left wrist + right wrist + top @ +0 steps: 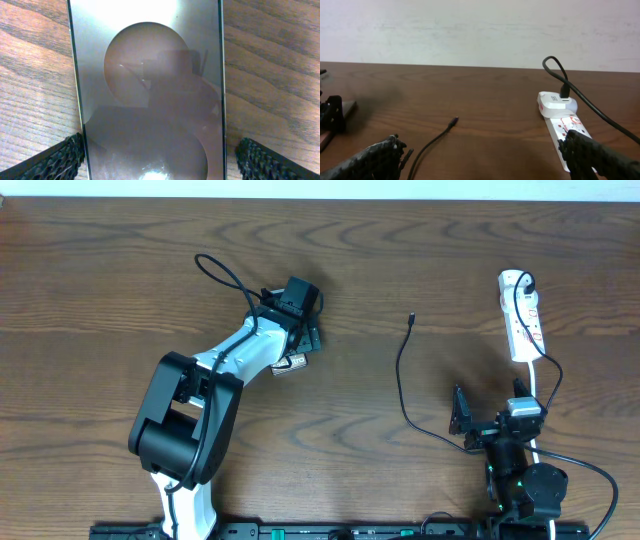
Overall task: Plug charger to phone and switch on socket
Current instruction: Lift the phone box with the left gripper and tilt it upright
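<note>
The phone fills the left wrist view, a glossy brown slab flat on the wood. My left gripper is open and straddles it, one pad by each long edge. From overhead, only a corner of the phone shows under the left gripper. The charger lies loose in the middle of the table, with its black tip pointing away from me. The socket, a white strip with a black plug in its far end, lies at the right. My right gripper is open and empty near the front edge, in front of both.
The socket's white cord runs back past the right arm. A black cable arcs from the plug toward the right. The left arm lies diagonally across the left half of the wooden table.
</note>
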Robot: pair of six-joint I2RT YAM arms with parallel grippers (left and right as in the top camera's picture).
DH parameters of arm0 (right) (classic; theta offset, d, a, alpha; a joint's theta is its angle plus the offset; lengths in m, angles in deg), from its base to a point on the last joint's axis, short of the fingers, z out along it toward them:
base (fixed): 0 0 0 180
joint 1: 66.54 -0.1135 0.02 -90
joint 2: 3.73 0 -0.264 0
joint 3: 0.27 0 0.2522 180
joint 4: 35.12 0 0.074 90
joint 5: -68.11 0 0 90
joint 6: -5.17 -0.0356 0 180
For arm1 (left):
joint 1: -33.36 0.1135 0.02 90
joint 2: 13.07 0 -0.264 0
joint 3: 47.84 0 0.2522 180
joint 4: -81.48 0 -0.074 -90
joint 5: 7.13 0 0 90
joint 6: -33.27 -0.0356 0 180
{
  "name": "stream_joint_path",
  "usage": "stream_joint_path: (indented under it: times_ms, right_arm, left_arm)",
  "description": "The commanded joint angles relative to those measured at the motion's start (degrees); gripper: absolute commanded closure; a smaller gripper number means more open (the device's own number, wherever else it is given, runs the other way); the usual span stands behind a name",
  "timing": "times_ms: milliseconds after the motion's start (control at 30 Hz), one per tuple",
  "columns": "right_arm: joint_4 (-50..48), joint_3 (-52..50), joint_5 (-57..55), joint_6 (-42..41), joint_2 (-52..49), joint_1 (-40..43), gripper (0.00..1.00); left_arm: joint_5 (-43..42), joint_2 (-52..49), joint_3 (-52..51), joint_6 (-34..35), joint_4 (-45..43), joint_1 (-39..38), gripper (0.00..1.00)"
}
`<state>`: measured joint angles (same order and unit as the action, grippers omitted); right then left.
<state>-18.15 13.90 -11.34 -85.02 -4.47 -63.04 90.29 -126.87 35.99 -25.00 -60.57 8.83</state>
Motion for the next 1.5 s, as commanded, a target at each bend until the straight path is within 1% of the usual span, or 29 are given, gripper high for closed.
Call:
stream_joint_path:
  times_ms: [0,33,67,100,267,400,533,667,867,1033,1167,1300,1400,1467]
  right_arm:
    - [0.24,-0.09,0.15,-0.13,0.20,-0.20,0.01]
    - [0.24,-0.09,0.15,-0.13,0.20,-0.20,0.01]
    - [0.24,-0.09,0.13,-0.13,0.20,-0.20,0.01]
    - [0.24,-0.09,0.15,-0.13,0.20,-0.20,0.01]
    - [0.24,-0.09,0.15,-0.13,0.20,-0.20,0.01]
    - [0.24,-0.09,0.15,-0.13,0.20,-0.20,0.01]
    - [0.24,-0.09,0.15,-0.13,0.20,-0.20,0.01]
    - [0.24,-0.09,0.15,-0.13,0.20,-0.20,0.01]
    - [0.24,-0.09,0.13,-0.13,0.20,-0.20,0.01]
    - [0.24,-0.09,0.15,-0.13,0.20,-0.20,0.01]
    - [0.24,-0.09,0.15,-0.13,0.20,-0.20,0.01]
    - [0.24,-0.09,0.15,-0.13,0.20,-0.20,0.01]
    - [0.24,-0.09,0.15,-0.13,0.20,-0.20,0.01]
    - [0.24,-0.09,0.15,-0.13,0.20,-0.20,0.01]
  left_arm:
    - [-3.76,-3.13,-2.45,1.40,1.18,-0.31,0.02]
    - [-3.76,-3.10,-2.47,1.40,1.18,-0.31,0.02]
    - [-3.76,-3.13,-2.47,1.40,1.18,-0.31,0.05]
    - [-3.76,-3.10,-2.45,1.40,1.20,-0.31,0.13]
    - [-3.76,-3.13,-2.45,1.40,1.22,-0.31,0.16]
    - [-4.02,-3.13,-2.45,1.44,1.42,-0.31,0.23]
    - [-6.45,-3.10,-2.47,1.42,1.99,-0.31,0.23]
    - [-11.08,-3.10,-2.45,1.42,2.54,-0.31,0.23]
    - [-19.71,-3.13,-2.47,1.73,5.20,-0.37,0.30]
    - [-20.33,-3.10,-2.47,5.35,9.42,-1.16,0.32]
    - [-20.31,-3.10,-2.47,9.11,13.18,-3.43,0.32]
    - [-20.33,-3.10,-2.47,9.70,14.34,-6.05,0.32]
    - [-20.31,-3.10,-2.45,12.15,15.28,-7.82,0.32]
    - [-20.24,-3.10,-2.45,12.13,15.21,-8.24,0.32]
